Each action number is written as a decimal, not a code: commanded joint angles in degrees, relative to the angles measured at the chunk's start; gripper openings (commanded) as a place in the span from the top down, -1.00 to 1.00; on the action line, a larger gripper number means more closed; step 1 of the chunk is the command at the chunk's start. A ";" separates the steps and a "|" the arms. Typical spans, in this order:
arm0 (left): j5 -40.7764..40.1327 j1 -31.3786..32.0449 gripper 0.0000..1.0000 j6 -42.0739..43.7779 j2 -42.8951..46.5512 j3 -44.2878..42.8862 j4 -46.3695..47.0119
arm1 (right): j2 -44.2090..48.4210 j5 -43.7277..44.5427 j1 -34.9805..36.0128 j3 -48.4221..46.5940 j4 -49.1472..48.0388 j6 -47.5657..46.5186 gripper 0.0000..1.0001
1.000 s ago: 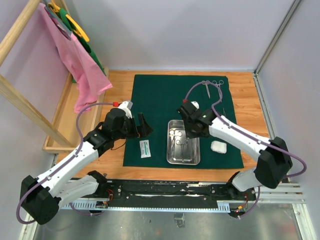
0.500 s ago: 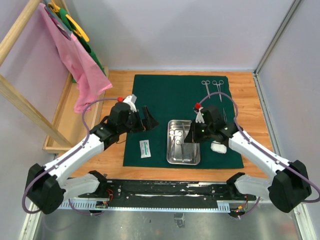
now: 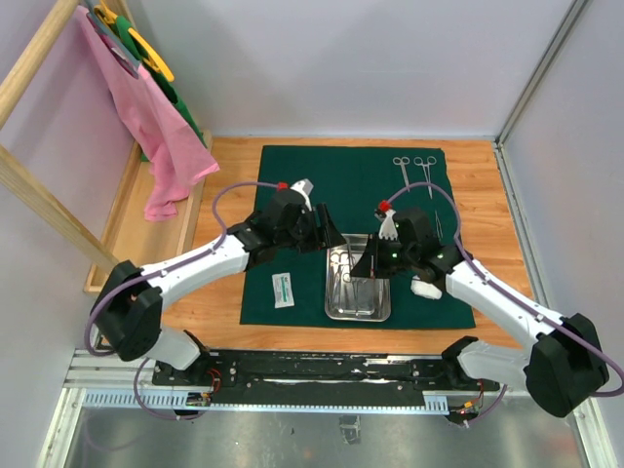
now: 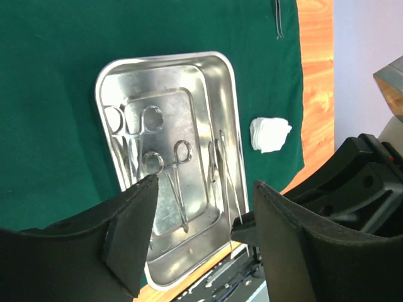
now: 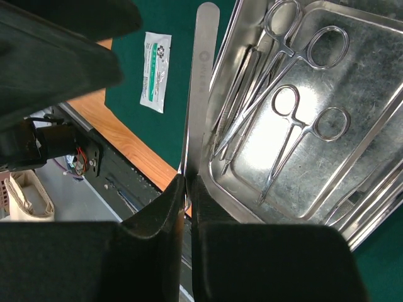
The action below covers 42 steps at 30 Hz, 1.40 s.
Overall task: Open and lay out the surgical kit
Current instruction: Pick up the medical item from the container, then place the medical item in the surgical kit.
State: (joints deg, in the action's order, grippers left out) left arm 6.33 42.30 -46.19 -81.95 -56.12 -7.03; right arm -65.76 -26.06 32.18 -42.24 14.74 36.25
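Right gripper (image 5: 187, 182) is holding tweezers (image 5: 200, 75) at the tray (image 4: 201, 82); left gripper (image 4: 204, 195) is hanging open.

Right gripper is clenching one end of the flat steel tweezers, which in the wrist view are running alongside the tray's rim. The tray is sitting on the dark green cloth (image 3: 312, 185) and carrying two ring-handled clamps (image 4: 176, 170) and other instruments. Left gripper is hovering above the tray, jaws spread, gripping nothing. White packet (image 3: 283, 290) is lying on the cloth left of the tray, gauze wad (image 3: 426, 287) to its right. Two clamps (image 3: 402, 168) are lying at the cloth's far edge.

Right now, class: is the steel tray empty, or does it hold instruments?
Not empty: two ring-handled clamps and other instruments lie inside the steel tray.
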 commanded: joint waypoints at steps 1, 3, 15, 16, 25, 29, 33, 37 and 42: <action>0.45 2.39 -0.23 -2.31 -3.56 -3.34 2.78 | 1.16 -0.98 -1.13 0.14 -1.49 -0.31 0.99; 0.28 3.20 -0.20 -2.98 -4.96 -4.32 3.11 | 1.14 -1.08 -1.32 0.31 -1.47 -0.70 0.99; -2.14 6.27 0.47 -5.70 -10.85 -7.71 3.39 | 2.63 -3.93 -3.99 2.55 -1.88 -2.38 0.99; -2.27 6.42 0.55 -5.85 -11.12 -7.87 3.24 | 2.79 -4.27 -4.31 2.84 -1.98 -2.49 0.99; -3.66 6.78 0.99 -5.18 -14.40 -11.71 0.55 | 2.73 -5.46 -5.71 1.99 -1.08 -3.39 0.80; -5.80 6.82 0.99 -2.83 -18.12 -18.36 -3.81 | 5.10 -0.40 -5.78 -4.66 9.66 -8.10 0.38; -7.03 6.83 0.99 -1.64 -23.79 -26.40 -7.04 | 8.48 4.43 -7.31 -9.12 19.07 -11.91 0.22; -7.78 6.87 0.99 -1.97 -29.68 -34.13 -9.92 | 12.79 12.96 -10.18 -13.79 29.45 -14.45 0.13; -8.61 7.72 0.99 -2.55 -45.25 -56.08 -19.68 | 19.58 26.65 -12.10 -20.48 36.93 -15.38 0.01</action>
State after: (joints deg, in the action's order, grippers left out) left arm -0.80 48.95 -49.10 -116.44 -96.84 -17.80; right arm -50.89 -12.60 21.69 -57.49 41.52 23.55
